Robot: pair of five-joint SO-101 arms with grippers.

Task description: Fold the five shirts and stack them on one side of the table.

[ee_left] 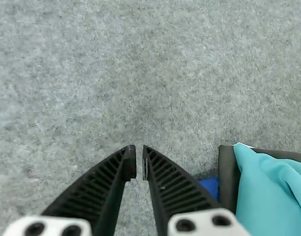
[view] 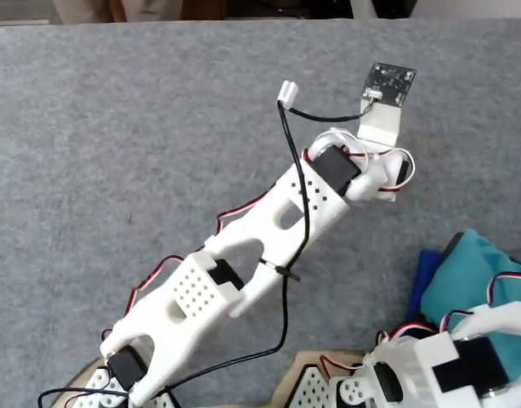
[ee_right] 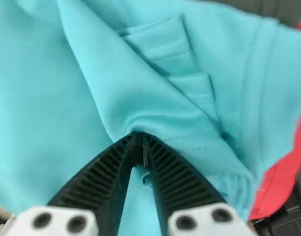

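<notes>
A teal shirt lies bunched and creased, and my right gripper is shut on a pinched fold of it. A red shirt peeks out from under its edge. From above, the teal shirt tops a pile at the table's right edge, over a dark shirt and a blue one. My left gripper hovers over bare grey cloth, slightly open with nothing in it, a little way from the teal shirt, the dark layer and the blue corner.
The grey table covering stretches bare across the left and far side. The left arm runs diagonally from the near left toward the middle right. The right arm sits at the near right, beside the pile.
</notes>
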